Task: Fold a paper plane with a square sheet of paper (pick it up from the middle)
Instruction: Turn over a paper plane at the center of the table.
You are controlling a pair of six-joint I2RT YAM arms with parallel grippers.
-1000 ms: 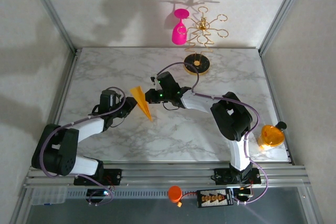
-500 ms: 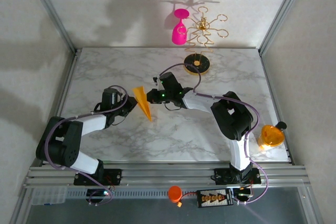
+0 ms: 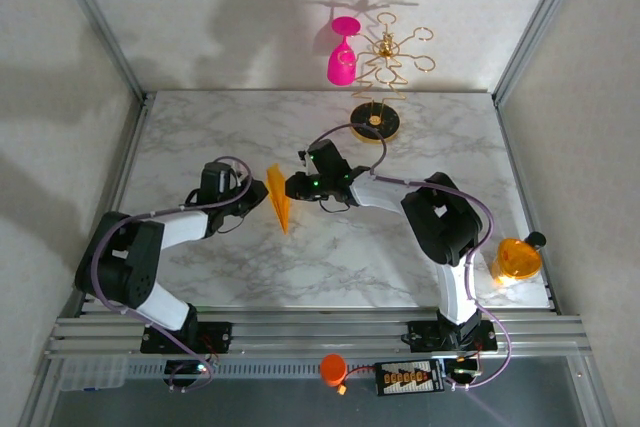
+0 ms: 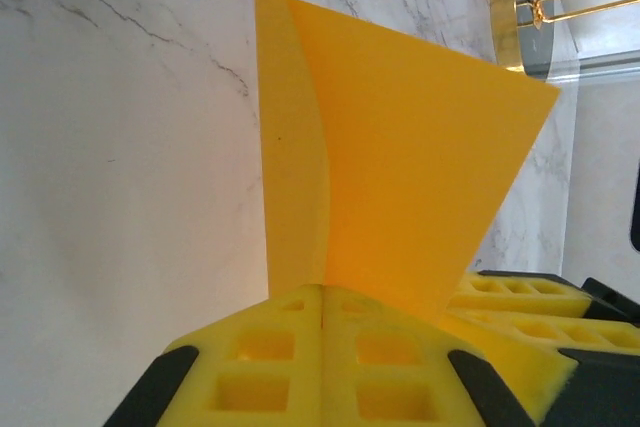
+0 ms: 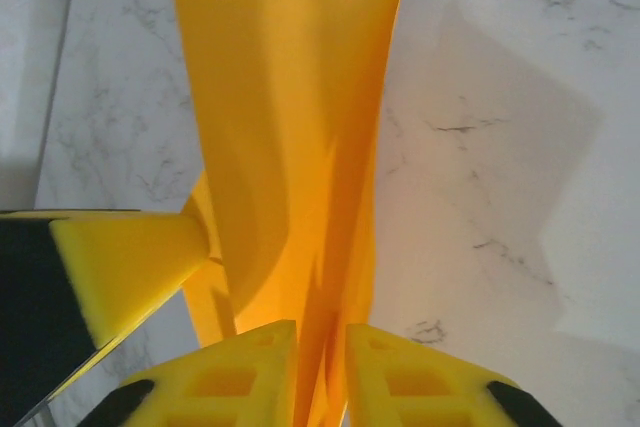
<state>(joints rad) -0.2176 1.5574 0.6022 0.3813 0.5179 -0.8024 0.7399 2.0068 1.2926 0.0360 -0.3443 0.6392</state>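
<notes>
The left pincer (image 4: 322, 292) is clamped on the paper plane (image 4: 400, 167). Its yellow pads press together on the folded edge nearest it, so the orange-yellow paper fans out straight ahead of them over the marble tabletop (image 3: 330, 257). The right pincer (image 5: 320, 332) meets the same paper from the opposite side. Its pads stand slightly apart, with the creased paper running through the narrow gap between them. From above, the plane sits edge-on between the two pincers, its point toward the arm bases.
</notes>
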